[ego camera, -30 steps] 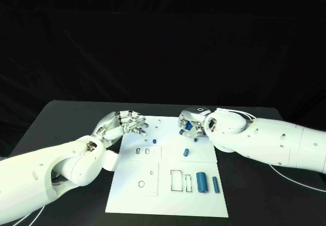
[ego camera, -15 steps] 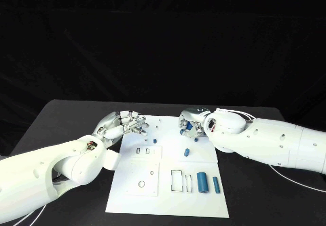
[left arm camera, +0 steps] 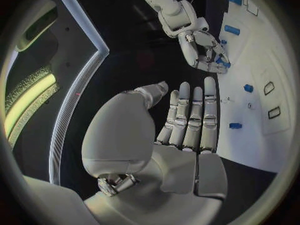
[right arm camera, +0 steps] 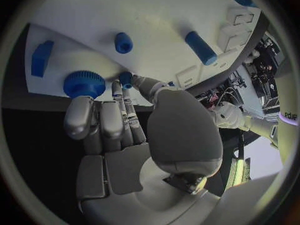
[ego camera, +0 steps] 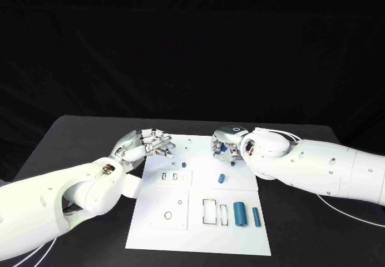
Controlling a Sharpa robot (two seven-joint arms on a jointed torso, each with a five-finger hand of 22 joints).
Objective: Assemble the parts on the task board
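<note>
Black tabletop [ego camera: 72,144] carries white task board [ego camera: 196,233], lying flat at its middle, long side running away from robot. White cable [ego camera: 353,214] lies on tabletop right of board, well apart from it.

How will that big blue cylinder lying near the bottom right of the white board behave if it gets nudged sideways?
The big blue cylinder lies on its round side on the flat white task board, so it would probably roll. It looks like rigid plastic, likely light and a bit slippery.
</note>
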